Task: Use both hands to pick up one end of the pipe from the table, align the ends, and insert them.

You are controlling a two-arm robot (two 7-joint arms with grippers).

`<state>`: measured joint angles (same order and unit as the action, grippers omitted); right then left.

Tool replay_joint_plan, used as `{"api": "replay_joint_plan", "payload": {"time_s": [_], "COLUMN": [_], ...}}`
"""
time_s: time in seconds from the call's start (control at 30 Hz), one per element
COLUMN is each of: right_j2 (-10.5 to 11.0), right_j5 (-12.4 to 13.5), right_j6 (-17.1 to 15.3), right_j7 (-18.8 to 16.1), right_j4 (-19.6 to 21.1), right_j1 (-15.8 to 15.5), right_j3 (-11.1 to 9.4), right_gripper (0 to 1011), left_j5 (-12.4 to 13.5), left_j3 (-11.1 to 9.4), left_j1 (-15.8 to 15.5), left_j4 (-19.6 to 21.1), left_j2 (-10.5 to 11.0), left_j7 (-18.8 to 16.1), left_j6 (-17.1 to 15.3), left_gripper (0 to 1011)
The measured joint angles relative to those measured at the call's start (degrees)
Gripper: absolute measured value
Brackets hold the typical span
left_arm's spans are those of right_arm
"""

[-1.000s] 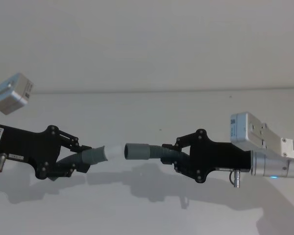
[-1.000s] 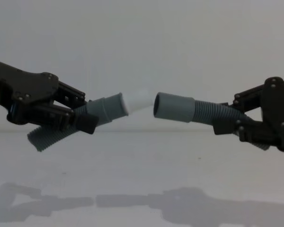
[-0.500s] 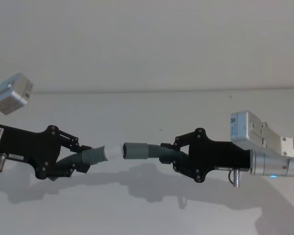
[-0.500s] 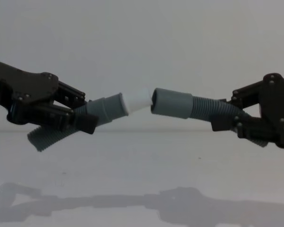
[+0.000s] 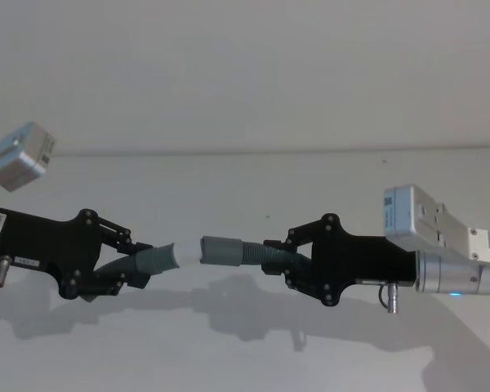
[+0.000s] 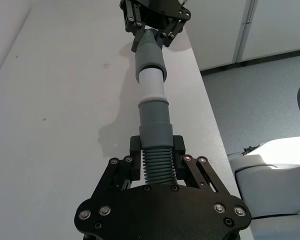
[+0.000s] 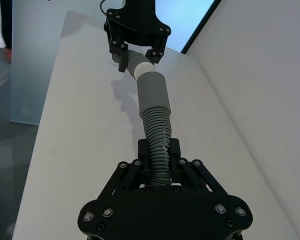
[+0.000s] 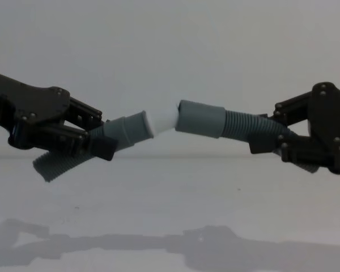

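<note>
Inserting is under way above the table (image 5: 245, 359): left gripper (image 8: 96, 139) pinching the tipped pipe (image 8: 122, 131), right gripper (image 8: 269, 139) pinching the socket pipe (image 8: 215, 120). The white tip (image 8: 161, 120) sits partly inside the socket; next, push straight together.

so both pieces hang in the air above the table (image 5: 245, 359). left gripper (image 8: 99, 139) sits on the left, clamped on its hose piece (image 8: 122, 131), tip (image 8: 163, 119) pointing right. right gripper (image 8: 260, 136) is on the right, clamped on the other hose piece (image 8: 243, 126), its socket (image 8: 201, 118) pointing left, with the tip just inside its mouth.
</note>
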<state>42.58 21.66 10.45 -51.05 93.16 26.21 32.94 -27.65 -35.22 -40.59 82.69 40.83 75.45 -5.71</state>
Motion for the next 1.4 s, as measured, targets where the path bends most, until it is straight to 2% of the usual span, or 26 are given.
{"api": "replay_joint_plan", "payload": {"time_s": [1.03,1.4], "right_j2": [1.2,1.7], "right_j5": [0.5,0.0], "right_j6": [0.2,0.2], "right_j7": [0.3,-0.8], "right_j4": [1.1,1.5], "right_j1": [0.7,1.9], "right_j3": [0.7,1.4], "right_gripper": [203,203], "left_j5": [0.0,0.0], "left_j3": [0.0,0.0], "left_j1": [0.0,0.0], "left_j4": [0.0,0.0], "left_j2": [0.0,0.0], "left_j7": [0.0,0.0], "left_j6": [0.0,0.0], "left_gripper": [335,335]}}
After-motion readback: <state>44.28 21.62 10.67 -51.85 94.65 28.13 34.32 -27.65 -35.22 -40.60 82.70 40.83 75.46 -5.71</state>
